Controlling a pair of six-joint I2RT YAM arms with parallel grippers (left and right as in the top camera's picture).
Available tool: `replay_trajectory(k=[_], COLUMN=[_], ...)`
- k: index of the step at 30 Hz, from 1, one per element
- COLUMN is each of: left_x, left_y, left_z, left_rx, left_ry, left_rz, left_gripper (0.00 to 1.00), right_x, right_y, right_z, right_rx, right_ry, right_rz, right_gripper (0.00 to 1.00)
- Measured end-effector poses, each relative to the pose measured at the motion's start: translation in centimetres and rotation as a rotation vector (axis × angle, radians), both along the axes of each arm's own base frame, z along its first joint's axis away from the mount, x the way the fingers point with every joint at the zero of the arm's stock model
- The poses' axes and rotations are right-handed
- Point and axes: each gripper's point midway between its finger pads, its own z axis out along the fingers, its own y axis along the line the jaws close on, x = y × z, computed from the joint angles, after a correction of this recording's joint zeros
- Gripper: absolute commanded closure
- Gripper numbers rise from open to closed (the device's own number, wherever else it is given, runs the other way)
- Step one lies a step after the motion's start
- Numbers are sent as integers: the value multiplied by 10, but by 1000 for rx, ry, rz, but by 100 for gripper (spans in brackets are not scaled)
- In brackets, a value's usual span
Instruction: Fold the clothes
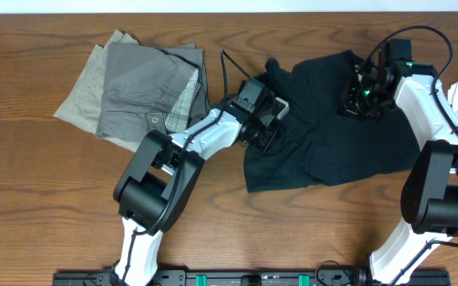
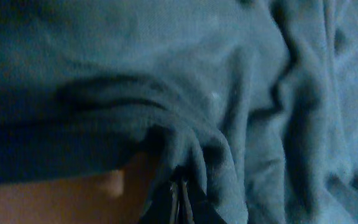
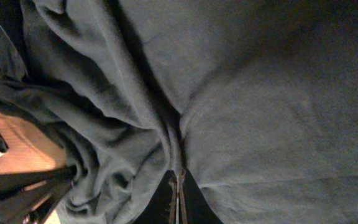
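Jaws on the left gripper (image 1: pixel 275 119) and the right gripper (image 1: pixel 364 99) are closed, and each pinches a fold of the black fabric garment (image 1: pixel 332 147).

Overhead view:
- The black fabric garment lies crumpled on the brown wooden table (image 1: pixel 38 199), right of centre.
- The left gripper is at the garment's upper left edge. The right gripper is on its upper right part.
- A grey fabric piece with a buttoned waistband (image 1: pixel 141 87) lies to the left, apart from the black garment. It rests on top of a khaki fabric piece (image 1: pixel 82 99), whose edges show along its left side.

Left wrist view:
- The left gripper (image 2: pixel 179 202) has its fingers together at the bottom edge, with the garment (image 2: pixel 197 74) bunched into them.
- Bare table (image 2: pixel 55 199) shows at lower left, beside the fabric's edge.

Right wrist view:
- The right gripper (image 3: pixel 178 199) has its fingers pressed together on a ridge of the garment (image 3: pixel 278 93), and creases run down into them.
- A strip of table (image 3: pixel 17 149) shows at left.
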Motion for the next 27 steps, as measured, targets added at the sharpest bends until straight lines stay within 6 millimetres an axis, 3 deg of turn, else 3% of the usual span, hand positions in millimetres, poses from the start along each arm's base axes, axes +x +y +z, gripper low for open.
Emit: replay_trajectory(k=[6, 13, 16, 18, 21, 22, 27], left_x=[60, 153, 174, 181, 176, 169, 106], left_y=[3, 46, 60, 63, 63, 64, 76], left_z=[2, 14, 36, 60, 89, 96, 103], left_rx=[-22, -8, 7, 13, 36, 51, 164], left_ry=[-153, -243, -251, -251, -227, -204, -8], left_rz=[94, 268, 304, 307, 292, 284, 243], left_gripper=[95, 94, 89, 75, 66, 61, 61], right_x=[-1, -1, -1, -1, -1, -2, -9], right_y=[1, 1, 1, 1, 1, 0, -4], right_z=[0, 0, 0, 0, 0, 0, -1], right_rx=[6, 7, 6, 6, 6, 7, 5], right_ry=[2, 2, 2, 3, 5, 10, 32], right_rz=[1, 1, 1, 1, 1, 0, 8], right_gripper=[98, 97, 96, 95, 93, 92, 88])
